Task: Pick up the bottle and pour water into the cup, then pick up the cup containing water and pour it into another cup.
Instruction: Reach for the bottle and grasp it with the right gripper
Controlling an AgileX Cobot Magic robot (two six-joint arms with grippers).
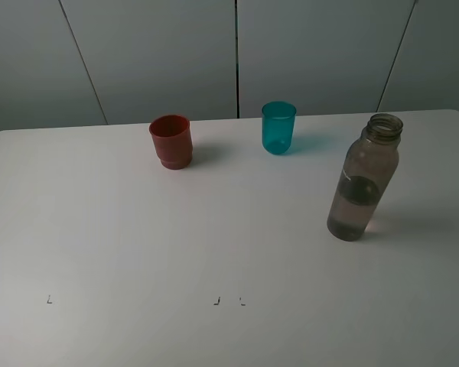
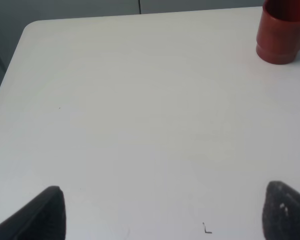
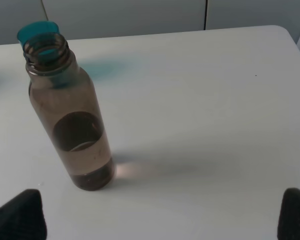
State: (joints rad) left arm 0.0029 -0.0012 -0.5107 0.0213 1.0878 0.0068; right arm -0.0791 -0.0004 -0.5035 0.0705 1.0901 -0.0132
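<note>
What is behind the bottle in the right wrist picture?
A teal cup. Only its rim shows past the neck of the bottle; the tinted body covers the rest. The high view shows it upright, standing apart.

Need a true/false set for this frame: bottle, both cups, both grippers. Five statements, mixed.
1. The bottle stands upright with no cap. True.
2. The teal cup lies on its side. False: it stands upright on the table.
3. In the exterior high view the red cup is left of the teal cup. True.
4. The right gripper is shut on the bottle. False: its jaws stand open and the bottle stands free ahead of it.
5. The left gripper holds the red cup. False: it is open and empty, and the cup stands apart from it.
</note>
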